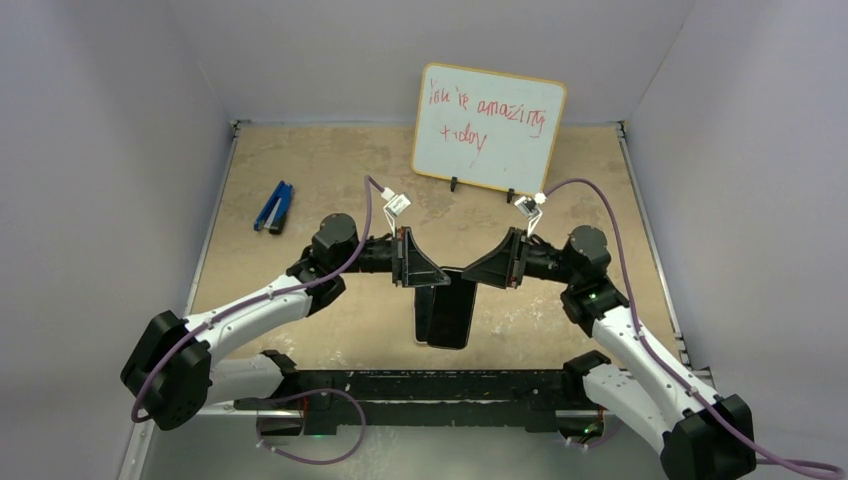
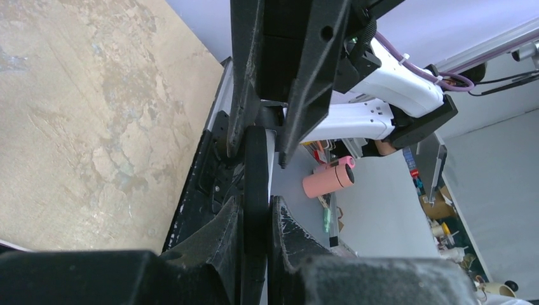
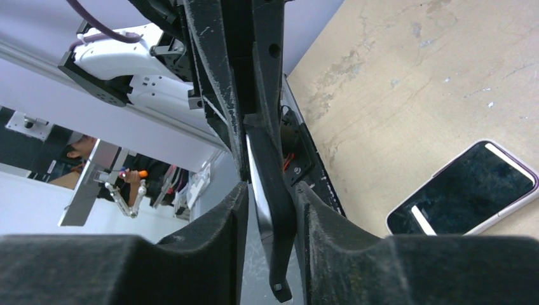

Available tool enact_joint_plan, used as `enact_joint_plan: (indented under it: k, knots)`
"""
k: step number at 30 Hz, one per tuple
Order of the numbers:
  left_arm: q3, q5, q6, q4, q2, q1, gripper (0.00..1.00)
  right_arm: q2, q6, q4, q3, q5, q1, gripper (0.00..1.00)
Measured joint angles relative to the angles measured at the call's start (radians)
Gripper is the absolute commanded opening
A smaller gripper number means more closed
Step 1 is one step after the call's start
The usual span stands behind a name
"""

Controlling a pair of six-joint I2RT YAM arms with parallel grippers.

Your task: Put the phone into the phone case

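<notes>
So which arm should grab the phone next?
Probably right: the phone lies on the table beside the right fingers, and the left wrist view misses it. Only the left arm holds the phone case.

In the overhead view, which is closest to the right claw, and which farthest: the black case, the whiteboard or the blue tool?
1. Black case, between the fingers of the right claw, at centre.
2. Whiteboard, standing behind it at the back.
3. Blue tool, far left.
</notes>
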Motion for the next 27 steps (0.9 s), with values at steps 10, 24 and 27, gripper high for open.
enact_joint_plan:
  k: [10,24,27]
  knots:
    - [0.042,-0.034,0.086,-0.184,0.001,-0.002,0.00,-0.003,-0.117,-0.121,0.008,0.031,0.001,0.00]
    - [0.088,-0.094,0.126,-0.283,0.003,0.000,0.00,-0.010,-0.158,-0.217,0.045,0.097,0.003,0.63]
    - [0.074,-0.107,0.092,-0.247,0.002,0.005,0.00,-0.035,-0.135,-0.196,0.018,0.094,0.003,0.69]
